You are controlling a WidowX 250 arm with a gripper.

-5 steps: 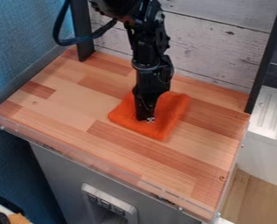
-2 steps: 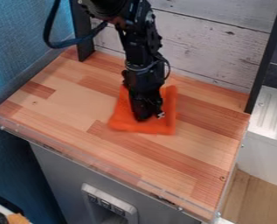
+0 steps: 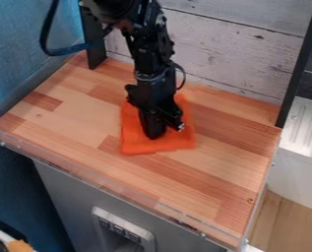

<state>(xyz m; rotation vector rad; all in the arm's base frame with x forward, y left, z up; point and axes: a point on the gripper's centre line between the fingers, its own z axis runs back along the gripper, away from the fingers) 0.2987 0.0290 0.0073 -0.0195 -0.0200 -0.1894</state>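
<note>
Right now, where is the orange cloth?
In the camera view, the orange cloth lies near the centre on the wooden counter, directly under the black gripper.

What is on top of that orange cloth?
The black gripper comes down over the middle of the orange cloth, seemingly touching it. The gripper hides the patch behind it, so I can't tell what, if anything, is there.

Bare wood [image 3: 79, 113] leaves room beside the gripper [image 3: 161, 132] and toward the camera; behind it, the plank wall [image 3: 224, 54] blocks passage.
</note>
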